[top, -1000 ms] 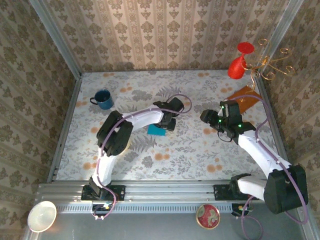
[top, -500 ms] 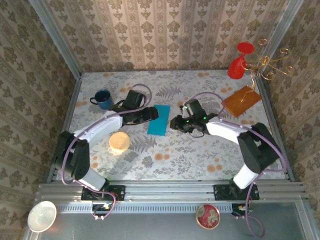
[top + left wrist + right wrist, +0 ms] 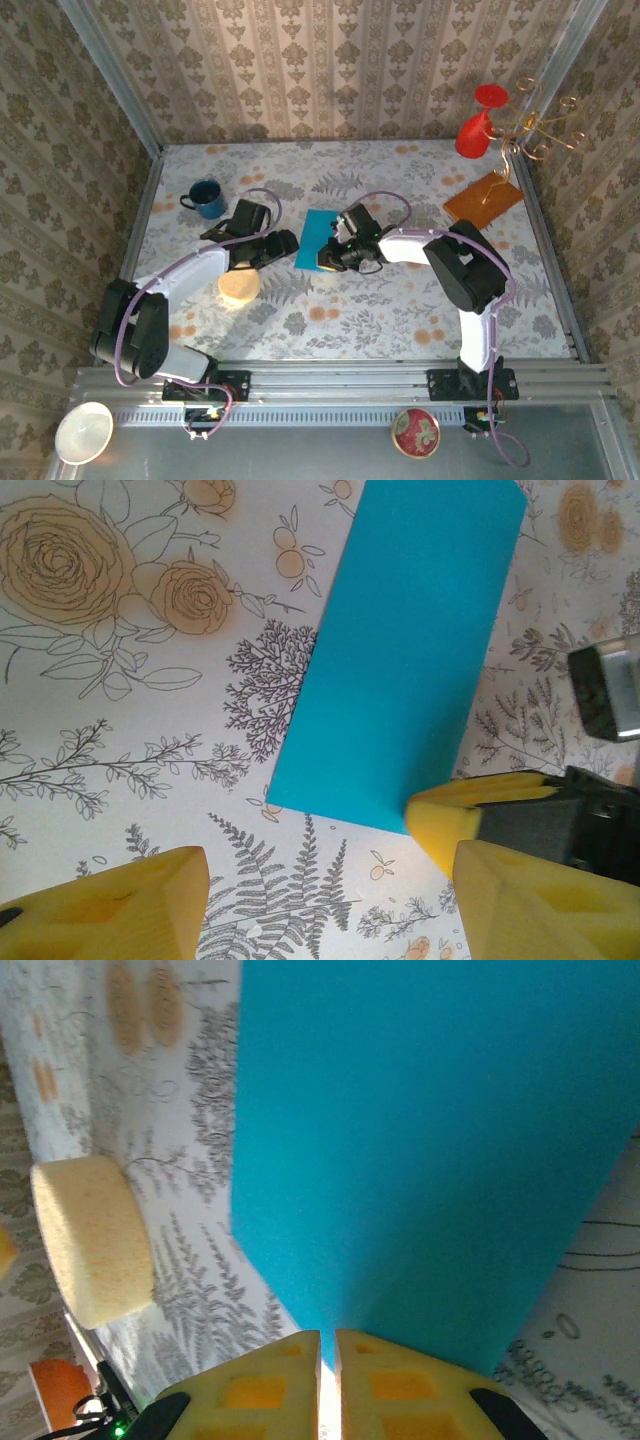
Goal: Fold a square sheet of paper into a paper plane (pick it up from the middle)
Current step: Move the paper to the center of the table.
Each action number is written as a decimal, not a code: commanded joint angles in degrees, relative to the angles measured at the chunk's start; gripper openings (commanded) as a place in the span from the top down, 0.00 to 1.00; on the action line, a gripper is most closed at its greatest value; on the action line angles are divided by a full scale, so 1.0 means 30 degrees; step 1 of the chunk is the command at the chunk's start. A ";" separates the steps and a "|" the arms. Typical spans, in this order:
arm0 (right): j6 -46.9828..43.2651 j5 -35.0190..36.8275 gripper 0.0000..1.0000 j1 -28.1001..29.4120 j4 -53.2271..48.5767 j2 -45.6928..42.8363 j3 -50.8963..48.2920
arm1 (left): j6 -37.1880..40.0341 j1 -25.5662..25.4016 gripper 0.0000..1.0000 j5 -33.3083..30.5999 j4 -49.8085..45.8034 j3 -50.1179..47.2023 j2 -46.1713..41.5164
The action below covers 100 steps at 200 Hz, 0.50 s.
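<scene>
right fingers pinch the teal sheet at its edge; left fingers spread nearby; blue mug apart.

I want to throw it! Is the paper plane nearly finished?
Only just started. The blue paper looks folded in half once, a long rectangle. The right tool is pinching its edge, and the left tool hangs open beside it. Nose point and wings are not folded yet.
</scene>
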 commanded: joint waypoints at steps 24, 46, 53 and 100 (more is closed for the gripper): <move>-0.0670 -0.0257 0.86 -0.0167 -0.0788 0.0602 -0.0505 | -0.0374 0.0102 0.33 0.0631 0.0643 -0.0106 0.0512; -0.1256 -0.0420 0.86 -0.0426 -0.0961 0.0395 -0.1567 | -0.0518 0.0075 0.33 0.0910 0.0915 -0.0216 0.0654; -0.1595 -0.0540 0.86 -0.0528 -0.1069 0.0235 -0.1997 | -0.0561 0.0073 0.33 0.0998 0.1010 -0.0274 0.0671; -0.3743 -0.1684 0.86 -0.1452 -0.1225 -0.1567 -0.4890 | -0.1096 -0.0383 0.33 0.1726 0.1768 -0.0743 0.0992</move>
